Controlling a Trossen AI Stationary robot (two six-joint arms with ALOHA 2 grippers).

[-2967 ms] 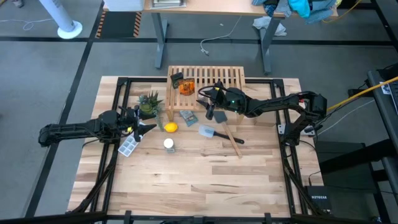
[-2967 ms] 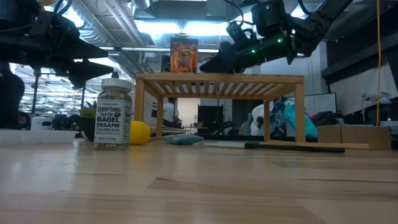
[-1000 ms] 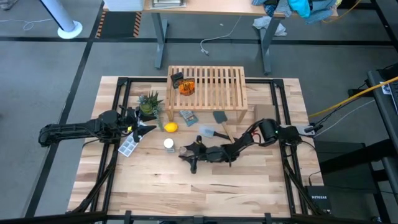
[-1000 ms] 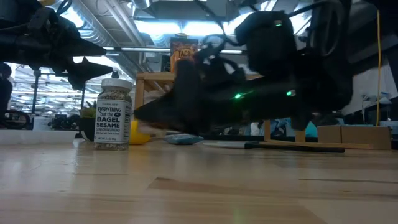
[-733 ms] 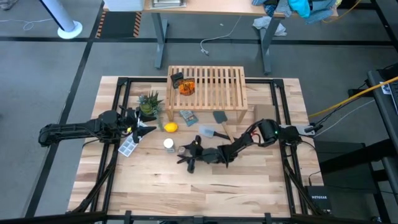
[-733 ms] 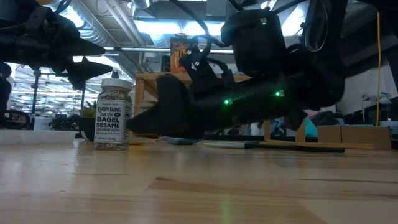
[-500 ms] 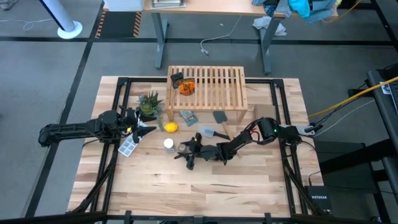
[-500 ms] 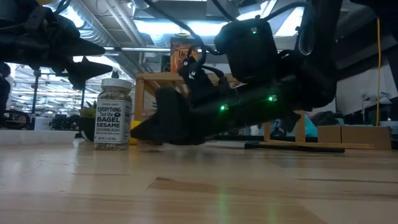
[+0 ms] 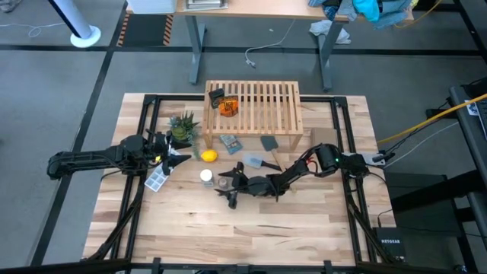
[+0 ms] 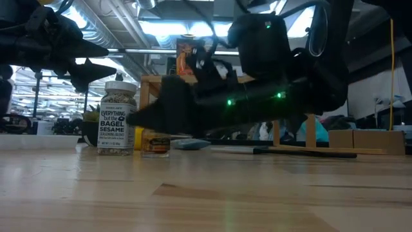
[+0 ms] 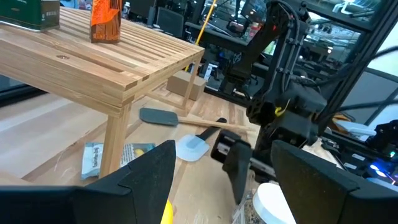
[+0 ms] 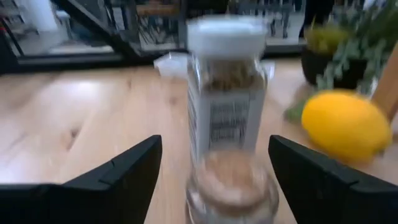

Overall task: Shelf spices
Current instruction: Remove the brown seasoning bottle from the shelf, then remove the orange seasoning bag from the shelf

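My right gripper [image 12: 211, 180], jaws spread and holding nothing, faces the upright small glass jar [image 12: 231, 186] dead ahead between them on the table, white-capped jar [image 12: 227, 87] just behind.

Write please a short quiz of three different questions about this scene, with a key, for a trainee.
1. True or false: the orange spice container stands on the light wooden slatted shelf.
2. Which thing lies nearest the yellow lemon? A. the grey-blue spatula B. the white-capped spice jar C. the small green potted plant
3. Fill in: the right gripper has its open fingers on either side of the tiny clear glass ____.

Key: 1 true; 2 B; 3 jar.
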